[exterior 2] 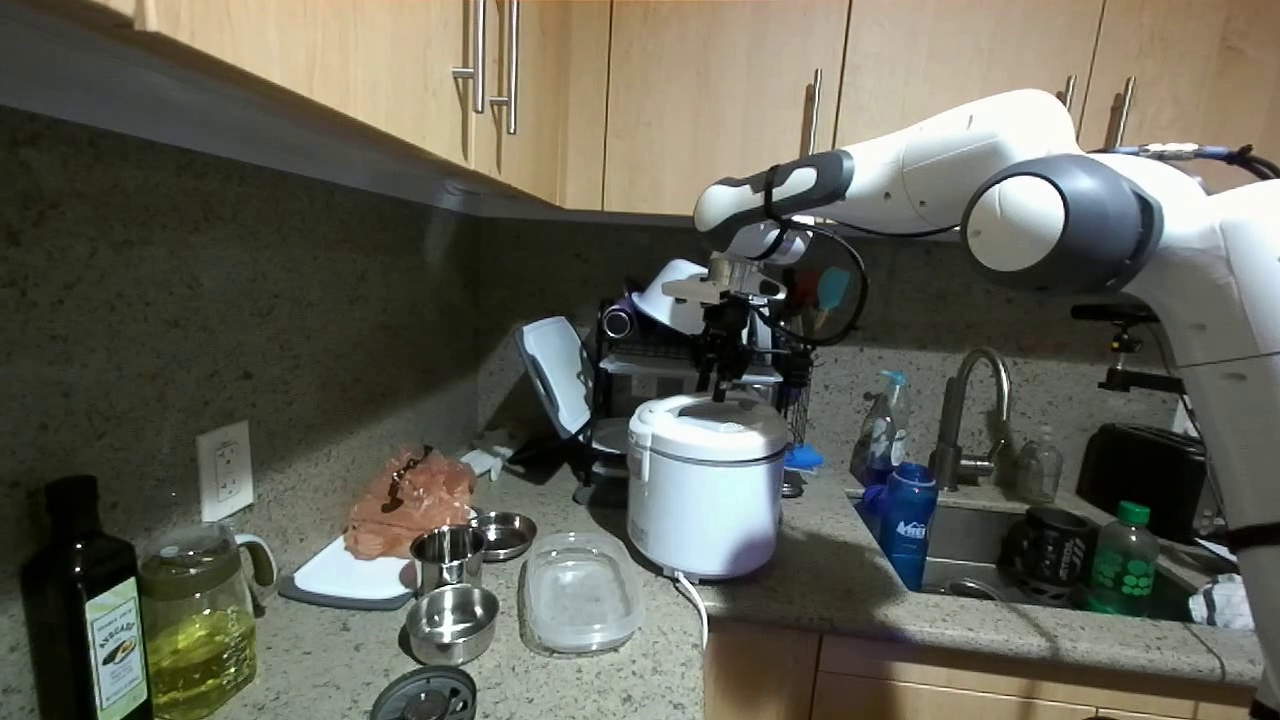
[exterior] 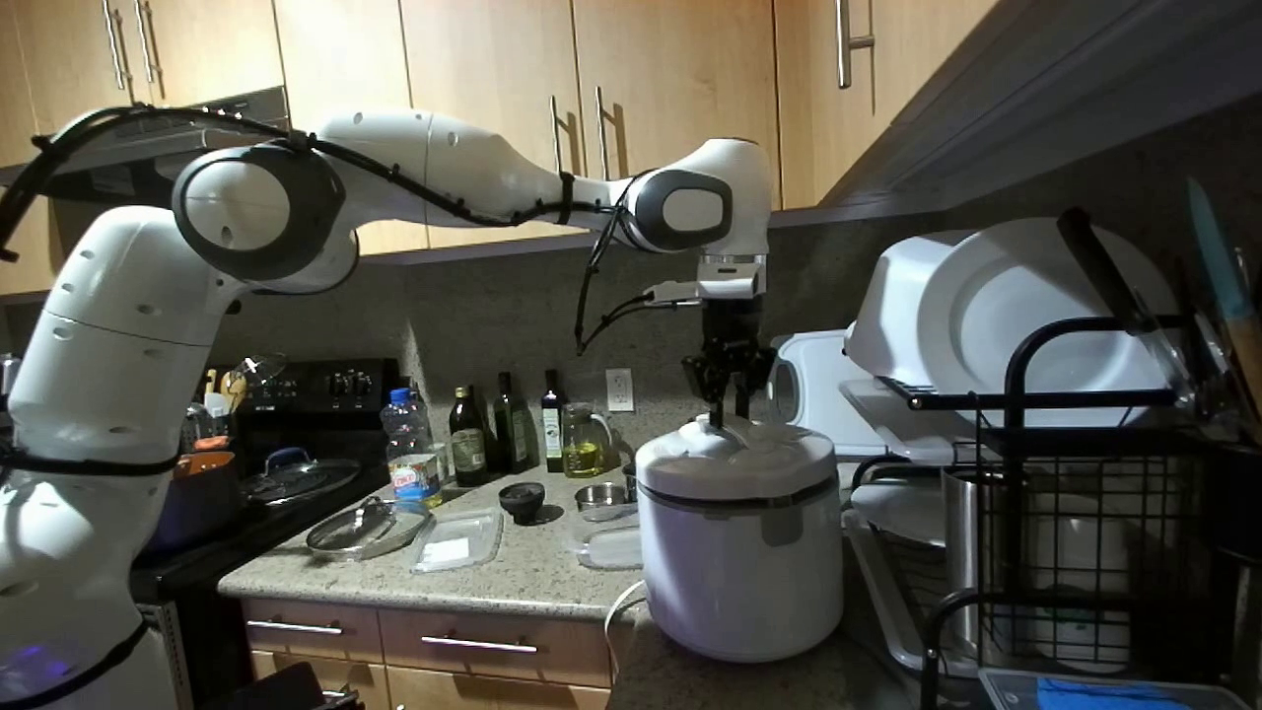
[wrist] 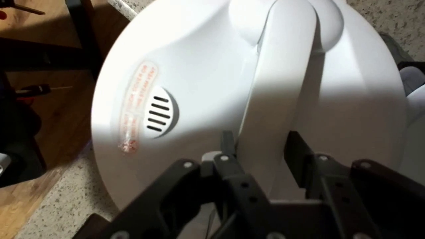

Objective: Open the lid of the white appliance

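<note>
Zero lift visible: lid (exterior: pixel 784 473) seated on white appl. (exterior: pixel 725 582). Gripper (wrist: pixel 260 143) looks clamped on handle (wrist: pixel 282 66); grasp prob. done. Any unlatching + raising lid TBD, i.e. main part.

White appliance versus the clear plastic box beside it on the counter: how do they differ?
The white appliance is tall and rounded; the clear plastic box is low and roughly rectangular. The appliance is opaque, while the box is see-through. The appliance is much bulkier than the box. Both sit on the speckled counter.
</note>
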{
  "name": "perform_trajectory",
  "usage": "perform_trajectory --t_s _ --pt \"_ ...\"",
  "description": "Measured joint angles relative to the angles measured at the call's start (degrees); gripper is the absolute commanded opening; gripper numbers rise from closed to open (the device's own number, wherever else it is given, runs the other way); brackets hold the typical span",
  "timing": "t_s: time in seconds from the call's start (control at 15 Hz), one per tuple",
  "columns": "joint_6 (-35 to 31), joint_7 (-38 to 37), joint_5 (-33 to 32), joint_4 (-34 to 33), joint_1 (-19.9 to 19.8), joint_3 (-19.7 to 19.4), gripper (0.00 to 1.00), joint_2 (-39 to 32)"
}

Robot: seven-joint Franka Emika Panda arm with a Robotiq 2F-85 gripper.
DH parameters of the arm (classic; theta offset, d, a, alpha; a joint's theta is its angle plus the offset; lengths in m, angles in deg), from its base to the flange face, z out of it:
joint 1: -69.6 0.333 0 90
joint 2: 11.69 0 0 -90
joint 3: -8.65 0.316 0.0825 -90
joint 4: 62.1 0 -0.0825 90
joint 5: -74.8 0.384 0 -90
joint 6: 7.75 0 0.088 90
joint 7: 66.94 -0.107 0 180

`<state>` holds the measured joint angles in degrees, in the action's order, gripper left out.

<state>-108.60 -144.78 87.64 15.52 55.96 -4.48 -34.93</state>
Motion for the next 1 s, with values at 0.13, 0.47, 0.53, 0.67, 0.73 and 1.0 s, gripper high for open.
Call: perform_trajectory --t_s 0.13,0.47,0.53,0.67,0.73,1.0 --pt "0.0 -0.7 -0.1 0.0 0.0 0.0 0.17 0.0" --pt "-0.1 -2.2 -1.8 0.0 1.0 0.0 0.17 0.7" --pt "-0.1 -2.8 -2.8 0.1 1.5 0.0 0.17 0.9" --pt "-0.3 -4.5 -5.0 0.1 2.6 0.0 0.17 1.5" --pt "-0.5 -5.5 -6.3 0.1 3.3 -0.1 0.17 1.9" --pt "-0.7 -8.6 -12.4 0.1 5.4 -0.2 0.17 4.6"
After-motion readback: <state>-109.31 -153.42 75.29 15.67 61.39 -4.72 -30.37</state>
